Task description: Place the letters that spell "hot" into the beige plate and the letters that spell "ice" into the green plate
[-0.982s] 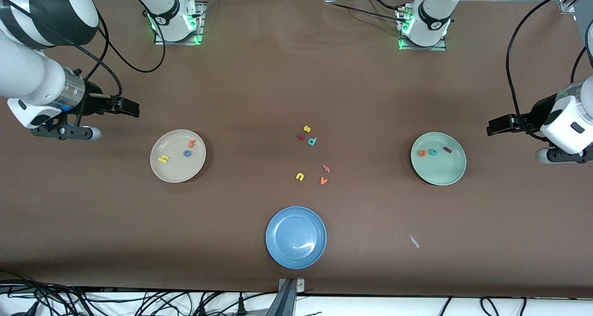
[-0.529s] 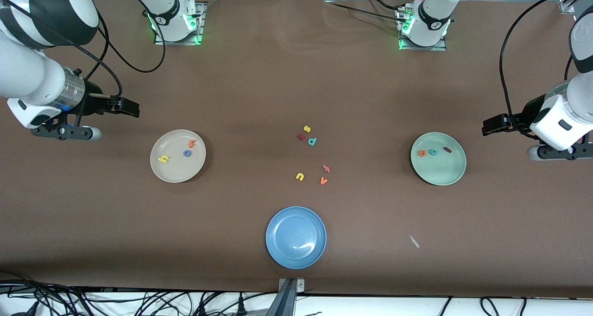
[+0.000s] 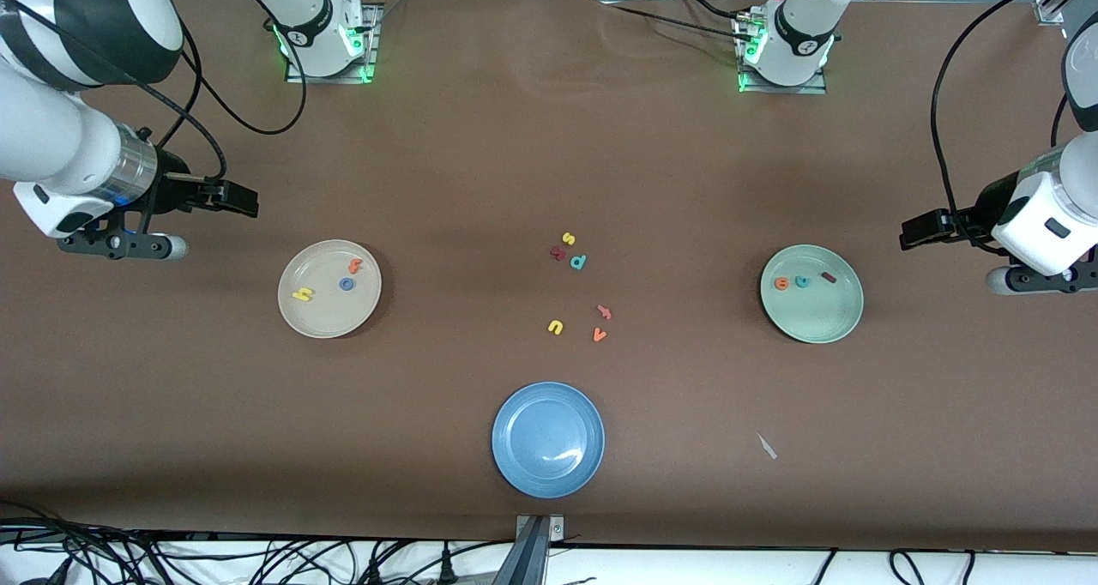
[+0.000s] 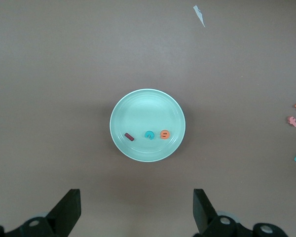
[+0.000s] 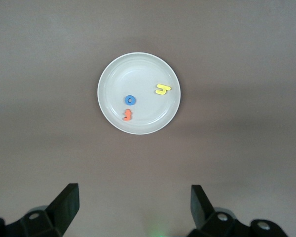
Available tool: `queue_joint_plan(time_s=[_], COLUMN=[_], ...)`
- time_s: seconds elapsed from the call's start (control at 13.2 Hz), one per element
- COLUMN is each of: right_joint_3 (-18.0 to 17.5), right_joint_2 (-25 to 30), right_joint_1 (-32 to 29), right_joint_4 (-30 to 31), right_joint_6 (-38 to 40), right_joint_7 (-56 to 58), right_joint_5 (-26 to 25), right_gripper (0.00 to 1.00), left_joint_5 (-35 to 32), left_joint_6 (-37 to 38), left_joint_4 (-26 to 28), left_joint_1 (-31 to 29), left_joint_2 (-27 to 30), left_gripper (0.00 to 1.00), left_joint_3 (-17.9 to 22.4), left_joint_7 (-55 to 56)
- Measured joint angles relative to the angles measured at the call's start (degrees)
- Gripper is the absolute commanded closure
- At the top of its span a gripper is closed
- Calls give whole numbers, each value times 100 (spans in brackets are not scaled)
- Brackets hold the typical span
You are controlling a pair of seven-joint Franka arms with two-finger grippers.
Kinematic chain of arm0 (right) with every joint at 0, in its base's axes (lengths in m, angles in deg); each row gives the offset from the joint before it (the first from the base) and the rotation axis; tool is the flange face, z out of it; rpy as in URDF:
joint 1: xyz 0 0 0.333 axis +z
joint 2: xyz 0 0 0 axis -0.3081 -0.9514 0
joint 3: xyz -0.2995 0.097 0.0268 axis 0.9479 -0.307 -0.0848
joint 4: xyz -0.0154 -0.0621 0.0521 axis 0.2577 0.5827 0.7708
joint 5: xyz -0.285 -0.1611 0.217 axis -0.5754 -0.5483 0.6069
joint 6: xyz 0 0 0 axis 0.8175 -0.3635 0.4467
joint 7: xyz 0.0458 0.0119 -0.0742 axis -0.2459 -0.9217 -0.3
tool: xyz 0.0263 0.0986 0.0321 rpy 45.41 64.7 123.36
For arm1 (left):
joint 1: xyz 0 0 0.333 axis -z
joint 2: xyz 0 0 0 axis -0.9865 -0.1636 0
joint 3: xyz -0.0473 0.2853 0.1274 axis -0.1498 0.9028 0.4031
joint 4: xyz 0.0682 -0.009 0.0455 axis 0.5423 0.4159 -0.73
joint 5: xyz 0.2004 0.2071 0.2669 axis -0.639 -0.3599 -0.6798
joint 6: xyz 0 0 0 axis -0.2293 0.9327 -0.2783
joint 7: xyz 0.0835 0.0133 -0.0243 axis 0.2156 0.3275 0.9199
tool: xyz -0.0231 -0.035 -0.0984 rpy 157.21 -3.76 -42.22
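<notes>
The beige plate (image 3: pixel 326 321) (image 5: pixel 138 66) holds the letters that spell "hot": a yellow h (image 3: pixel 303 293) (image 5: pixel 163 89), a blue o (image 3: pixel 346 284) (image 5: pixel 130 100) and an orange t (image 3: pixel 355 266) (image 5: pixel 128 115). In the green plate (image 3: pixel 815 321) (image 4: pixel 148 106) lie the letters that spell "ice": a dark red i (image 3: pixel 829 277) (image 4: pixel 129 137), a teal c (image 3: pixel 802 281) (image 4: pixel 149 135) and an orange e (image 3: pixel 781 284) (image 4: pixel 165 134). My right gripper (image 3: pixel 240 199) (image 5: pixel 133 210) hangs open and empty above bare table beside the beige plate. My left gripper (image 3: pixel 913 232) (image 4: pixel 136 212) hangs open and empty beside the green plate.
Loose letters lie mid-table: a yellow s (image 3: pixel 568 238), a dark red letter (image 3: pixel 558 253), a teal letter (image 3: pixel 578 262), a yellow u (image 3: pixel 555 327), a pink letter (image 3: pixel 604 312) and an orange v (image 3: pixel 600 334). A blue plate (image 3: pixel 549 473) sits nearest the front camera, a white scrap (image 3: pixel 767 446) beside it.
The left arm's hand swayed slightly toward the green plate and back. The right arm, the plates and the letters have not moved.
</notes>
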Motion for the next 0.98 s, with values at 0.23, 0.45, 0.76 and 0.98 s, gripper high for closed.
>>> queue_joint_plan(time_s=[0.23,0.45,0.76,0.98], right_joint_3=[0,0,0,0], right_joint_2=[0,0,0,0], right_joint_1=[0,0,0,0], right_joint_4=[0,0,0,0], right_joint_6=[0,0,0,0], right_joint_7=[0,0,0,0], right_joint_5=[0,0,0,0], right_gripper=[0,0,0,0], left_joint_5=[0,0,0,0], left_joint_6=[-3,-14,-22,-29], left_joint_4=[45,91,95,139], left_joint_1=[3,10,10,8], left_joint_2=[0,0,0,-15], left_gripper=[0,0,0,0], left_joint_3=[-3,-7,-6,-3], left_joint_7=[-2,-10,-102,-125])
